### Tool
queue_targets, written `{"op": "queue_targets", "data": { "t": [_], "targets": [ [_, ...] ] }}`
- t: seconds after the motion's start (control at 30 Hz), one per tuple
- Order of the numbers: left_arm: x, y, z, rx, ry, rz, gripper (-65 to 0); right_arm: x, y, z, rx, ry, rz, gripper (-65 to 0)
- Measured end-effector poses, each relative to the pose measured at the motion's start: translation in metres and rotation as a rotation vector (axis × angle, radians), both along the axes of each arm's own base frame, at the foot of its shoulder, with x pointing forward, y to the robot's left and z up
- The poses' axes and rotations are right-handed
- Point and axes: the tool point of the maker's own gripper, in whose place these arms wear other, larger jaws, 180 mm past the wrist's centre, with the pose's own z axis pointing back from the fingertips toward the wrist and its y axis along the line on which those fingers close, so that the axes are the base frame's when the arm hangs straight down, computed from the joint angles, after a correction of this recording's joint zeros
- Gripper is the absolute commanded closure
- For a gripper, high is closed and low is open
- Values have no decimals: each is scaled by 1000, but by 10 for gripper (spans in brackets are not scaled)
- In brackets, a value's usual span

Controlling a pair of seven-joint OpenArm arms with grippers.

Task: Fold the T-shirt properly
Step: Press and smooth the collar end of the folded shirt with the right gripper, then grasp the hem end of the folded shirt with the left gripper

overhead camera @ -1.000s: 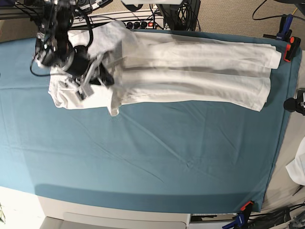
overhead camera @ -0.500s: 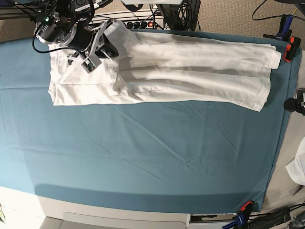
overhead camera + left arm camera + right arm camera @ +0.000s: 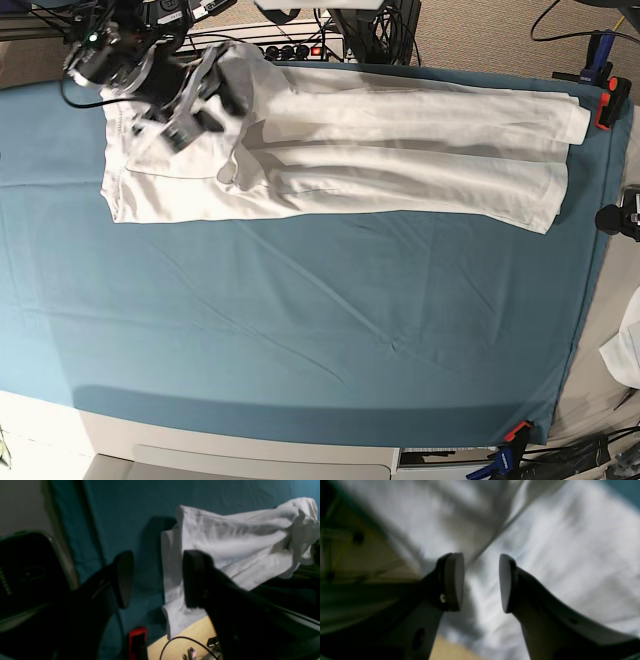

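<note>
Along the far edge of the teal table cloth (image 3: 300, 330), the plain white cotton T-shirt (image 3: 400, 150) lies as a long folded band; I judge it light, limp and prone to slipping, best pinched at a stitched hem or corner. My right gripper (image 3: 481, 582) hovers over the band's collar-side end, jaws parted, holding nothing. My left gripper (image 3: 157, 578) hangs beyond the opposite end, jaws half open and empty.

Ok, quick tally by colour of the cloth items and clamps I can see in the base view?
White T-shirt: 1
Other white cloth, at the right edge: 1
Teal table cloth: 1
Orange clamps, far right corner and near right corner: 2
Total: 5
</note>
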Motion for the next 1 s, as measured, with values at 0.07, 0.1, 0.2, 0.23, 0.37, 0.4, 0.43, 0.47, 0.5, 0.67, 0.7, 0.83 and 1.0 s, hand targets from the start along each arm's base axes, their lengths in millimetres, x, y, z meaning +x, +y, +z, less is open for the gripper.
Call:
{"op": "queue_targets", "data": {
  "t": [0.07,0.1,0.2,0.23,0.37,0.4,0.43,0.47,0.5,0.67,0.7,0.83,1.0],
  "targets": [
    [-5,0,-4,0,11,1,-320,14,-14,10,-2,-52,-71,-237],
    [-10,0,-8,-1,27,1,-320,21,-21,16,5,-83,-112,-237],
    [-38,0,-31,-2,108,1,-320,34,-39,29,25,-150,-222,-237],
    [-47,-1,-38,-3,140,6,-320,36,-44,31,29,-163,-249,-237],
    [-71,-4,-56,-14,211,9,-320,37,-48,34,34,-179,-276,-237],
    [-73,-6,-58,-18,216,10,-320,38,-47,34,36,-178,-272,-237],
    [-74,-8,-60,-24,222,14,-320,38,-45,33,39,-176,-267,-237],
    [-74,-12,-62,-32,222,12,-320,38,-42,33,44,-176,-258,-237],
    [-72,-16,-63,-47,215,13,-320,38,-39,33,51,-176,-252,-237],
    [-59,-47,-68,-142,168,12,-320,39,-27,32,68,-169,-217,-237],
    [-56,-53,-69,-161,157,11,-320,39,-25,31,70,-168,-213,-237],
    [-53,-64,-71,-193,144,12,-320,38,-27,30,56,-164,-216,-237],
    [-51,-66,-71,-203,139,14,-320,38,-28,30,54,-164,-217,-237]
  ]
}}
